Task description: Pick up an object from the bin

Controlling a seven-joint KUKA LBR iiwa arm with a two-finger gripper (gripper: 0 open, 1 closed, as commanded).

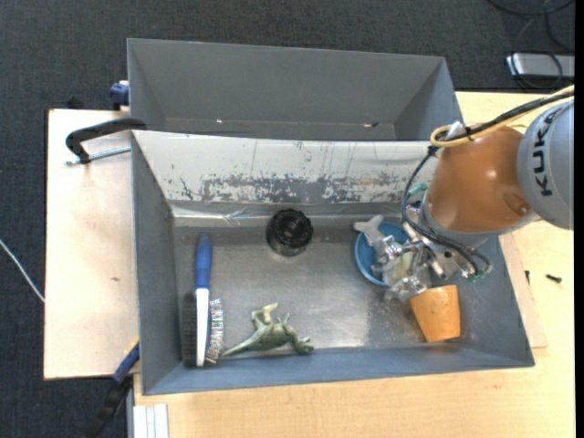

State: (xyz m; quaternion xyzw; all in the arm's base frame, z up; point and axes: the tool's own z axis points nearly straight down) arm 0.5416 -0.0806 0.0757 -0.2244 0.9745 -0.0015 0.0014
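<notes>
Orange cup (439, 314) beside tool (402, 277) on scuffed grey bin (274, 89) floor.

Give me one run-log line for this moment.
gripper: right of bin, over blue dish rim, beside orange cup | grasp: cannot tell | rest: brush, green dinosaur, black cap

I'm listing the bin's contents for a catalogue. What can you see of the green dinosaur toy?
The green dinosaur toy is a small olive-green figure, plastic or rubber by its look, with a long thin tail. It seems to lie on its side on the floor of the bin, close to the front wall, left of the middle. Its tail points left toward the brush; whether they touch I cannot tell.
</notes>
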